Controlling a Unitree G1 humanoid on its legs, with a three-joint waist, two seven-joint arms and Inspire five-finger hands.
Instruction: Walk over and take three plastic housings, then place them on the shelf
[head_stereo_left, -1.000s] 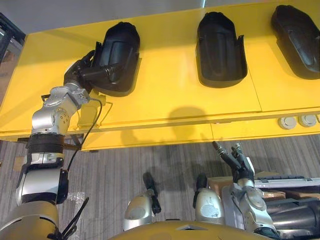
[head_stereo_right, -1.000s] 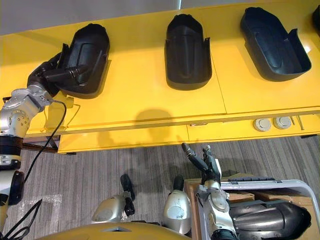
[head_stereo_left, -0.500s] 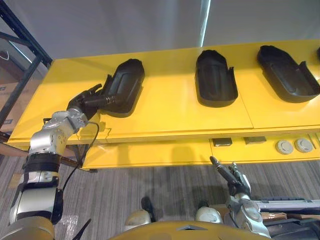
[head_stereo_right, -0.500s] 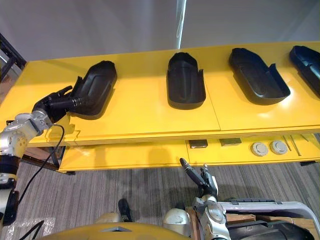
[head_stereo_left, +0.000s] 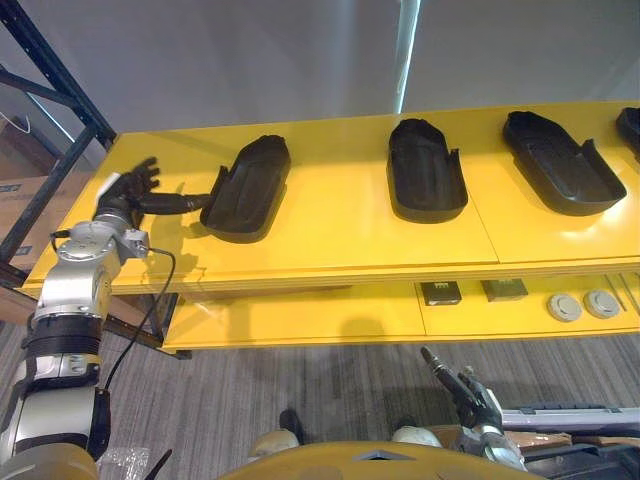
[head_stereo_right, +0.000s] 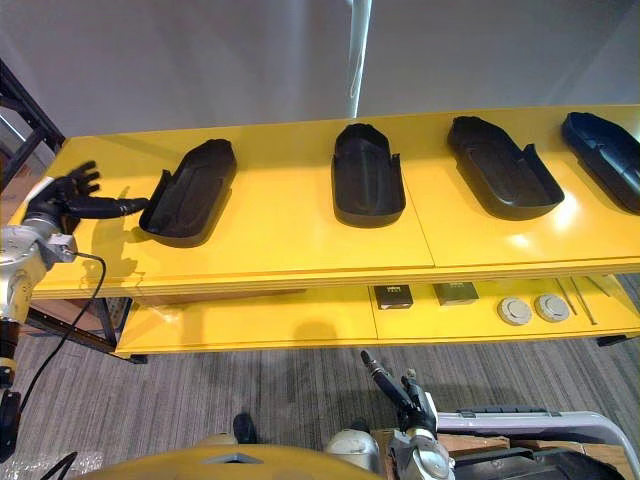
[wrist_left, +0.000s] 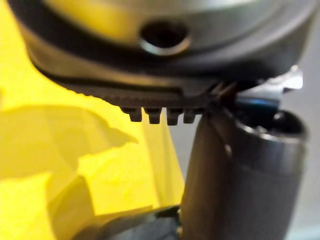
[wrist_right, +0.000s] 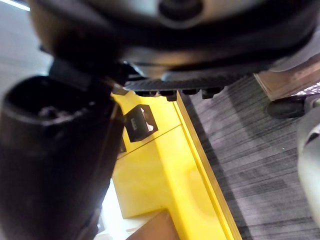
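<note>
- We see the left hand (head_stereo_left: 128, 186) out over the left end of the yellow shelf (head_stereo_left: 330, 235). Its fingers are fanned apart and grip nothing.
- Its thumb points straight at the nearest plastic housing (head_stereo_left: 248, 188). The tip reaches the housing's near end, and we think it touches there, though dark on dark makes that hard to judge.
- That housing lies hollow side up on the shelf top, just past the left hand's thumb and angled away from it.
- Farther from the left hand along the same shelf lie a second housing (head_stereo_left: 426, 182), a third housing (head_stereo_left: 558, 175) and a fourth housing (head_stereo_right: 605, 148), each apart from the next.
- The right hand (head_stereo_left: 468, 395) hangs low, well below the shelf's front edge and over the grey carpet (head_stereo_left: 300, 385). Its fingers are straight and loose, and it holds nothing.
- Up and beyond the right hand, on the lower yellow level, sit two small dark boxes (head_stereo_left: 440, 293) and two pale round discs (head_stereo_left: 566, 306).
- Behind the left hand a dark rack post (head_stereo_left: 55, 75) slants upward.
</note>
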